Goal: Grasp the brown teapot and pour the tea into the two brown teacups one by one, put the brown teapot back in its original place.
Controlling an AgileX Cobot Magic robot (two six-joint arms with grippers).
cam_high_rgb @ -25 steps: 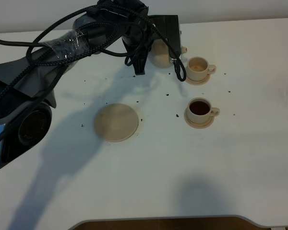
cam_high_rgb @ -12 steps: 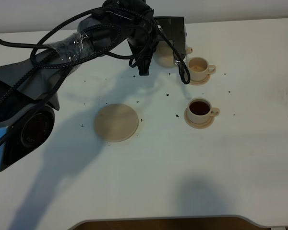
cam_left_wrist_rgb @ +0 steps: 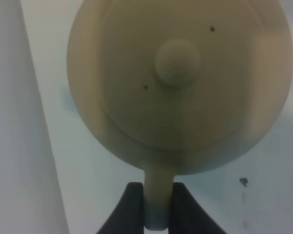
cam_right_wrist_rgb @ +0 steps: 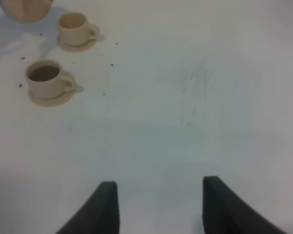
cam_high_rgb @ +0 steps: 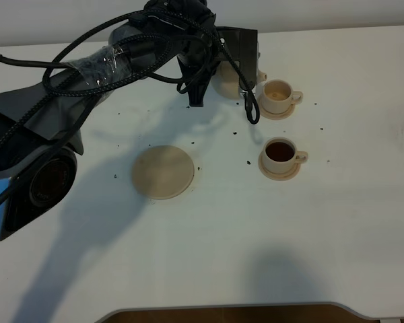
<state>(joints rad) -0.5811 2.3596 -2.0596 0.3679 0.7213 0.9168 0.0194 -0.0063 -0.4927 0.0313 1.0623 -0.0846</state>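
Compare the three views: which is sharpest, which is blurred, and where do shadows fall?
Exterior high view: sharpest, evenly lit; the left arm throws a broad soft shadow over the table, left of the large saucer. Left wrist view: the teapot fills the frame, out of focus. Right wrist view: slightly soft; the two cups sit small.

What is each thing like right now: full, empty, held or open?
teapot: lid on, held by its handle.
left pincer: shut on the teapot's handle.
right pincer: open, holding nothing.
near cup: full of dark tea.
far cup: no dark tea showing inside.
big saucer: bare, nothing on it.
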